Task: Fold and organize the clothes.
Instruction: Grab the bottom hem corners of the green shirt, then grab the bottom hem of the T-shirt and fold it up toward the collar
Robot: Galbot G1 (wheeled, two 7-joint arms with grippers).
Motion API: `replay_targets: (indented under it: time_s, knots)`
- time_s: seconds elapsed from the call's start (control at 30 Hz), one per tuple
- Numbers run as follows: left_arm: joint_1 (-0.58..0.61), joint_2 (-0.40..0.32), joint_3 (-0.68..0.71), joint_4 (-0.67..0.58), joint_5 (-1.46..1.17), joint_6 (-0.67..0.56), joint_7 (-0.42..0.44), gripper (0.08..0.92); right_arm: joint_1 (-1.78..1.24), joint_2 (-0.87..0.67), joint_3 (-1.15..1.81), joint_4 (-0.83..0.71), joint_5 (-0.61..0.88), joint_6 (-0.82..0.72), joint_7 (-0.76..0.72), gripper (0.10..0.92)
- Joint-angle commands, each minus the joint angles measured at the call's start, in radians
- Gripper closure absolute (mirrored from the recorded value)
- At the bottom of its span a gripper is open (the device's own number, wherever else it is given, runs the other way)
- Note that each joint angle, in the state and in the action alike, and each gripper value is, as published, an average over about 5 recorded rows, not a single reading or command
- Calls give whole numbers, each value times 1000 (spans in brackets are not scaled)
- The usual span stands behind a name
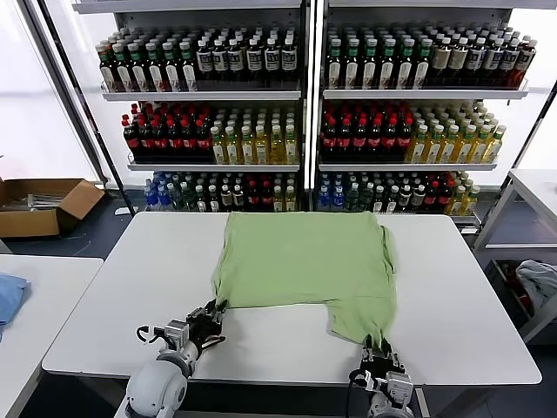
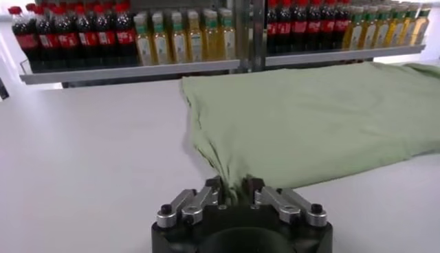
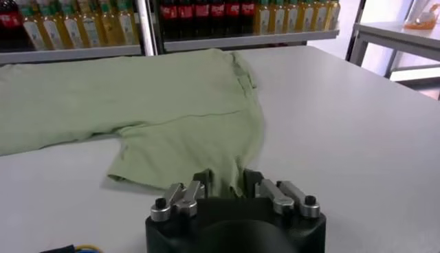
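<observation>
Left hand point(image 1: 211, 315): black metal body with silver linkages, fingers pressed together on the near left corner of the shirt point(image 1: 305, 266), the cloth gathered into a small peak between them in the left wrist view point(image 2: 234, 192). Right hand point(image 1: 380, 350): same build, fingers pinching the tip of the near right sleeve, fabric drawn up between the pads in the right wrist view point(image 3: 225, 184). Shirt: light green, soft matte knit, lying flat and mostly smooth on the middle of the tabletop point(image 1: 113, 296), plain side up; body roughly rectangular, one short sleeve reaching down toward the near right edge, a darker fold line along the right side, slight wrinkling at both pinched corners. Tabletop: white, smooth, rounded corners. Shelves point(image 1: 305, 91): white metal, three tiers behind the tabletop, packed with upright plastic bottles point(image 1: 252, 144) in dark, red-labelled, yellow and clear rows. Box point(image 1: 43, 205): brown cardboard, flaps open, on the floor at far left. Blue cloth point(image 1: 9, 296): crumpled, on a second white table at the left edge. Side table point(image 1: 535, 187): white, at far right, with pale bundled cloth point(image 1: 538, 283) below it.
</observation>
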Motion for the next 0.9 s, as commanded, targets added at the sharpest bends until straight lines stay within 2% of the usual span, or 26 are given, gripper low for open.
replay_targets:
  time_s: [0.03,0.17,0.47,0.67,0.9]
  knots:
    - [12,-5,2,-13,-11,16,4,898,-6,-1,0,24,2,5,-5,857]
    - [19,-10,-6,-43,-6,-8,2,916,-12,-13,5,61,-6,23,-31,920]
    - [4,-25,-36,-112,-23,-110,-17,916,34,-39,24,133,-35,66,-80,920]
    - [-44,-32,-37,-92,-64,-132,-36,916,134,-55,34,115,-41,67,-86,920]
    - [-144,-44,-17,-7,-97,-137,-55,916,312,-93,41,3,-13,71,-97,920]
